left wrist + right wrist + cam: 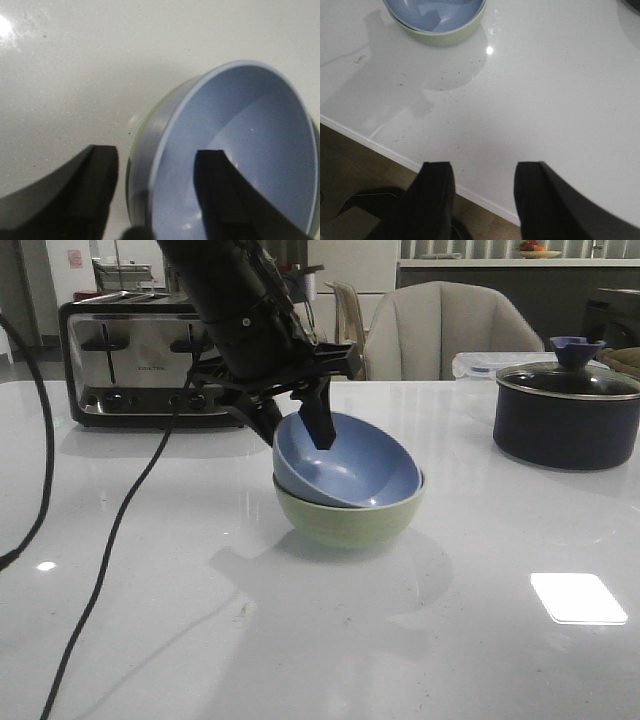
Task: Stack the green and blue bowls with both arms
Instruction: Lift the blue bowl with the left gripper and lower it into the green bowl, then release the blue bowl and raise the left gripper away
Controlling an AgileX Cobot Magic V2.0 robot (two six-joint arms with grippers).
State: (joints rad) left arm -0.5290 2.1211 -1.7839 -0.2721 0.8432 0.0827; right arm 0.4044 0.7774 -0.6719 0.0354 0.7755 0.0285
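White tabletop (300, 640) carries the green bowl (350, 520) with the blue bowl (350, 472) tilted inside it, so stacking looks nearly done. Left gripper (300, 425) straddles the blue rim with fingers apart; right gripper (482, 195) hangs open over the table edge. What remains: withdrawing the left gripper from the blue bowl.

Two bowls: one blue (350, 472), one green (345, 517); one toaster (140, 360); one pot (566, 412).

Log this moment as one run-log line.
blue bowl: tilted inside green bowl | left hand: open, straddling blue rim | right hand: open, empty
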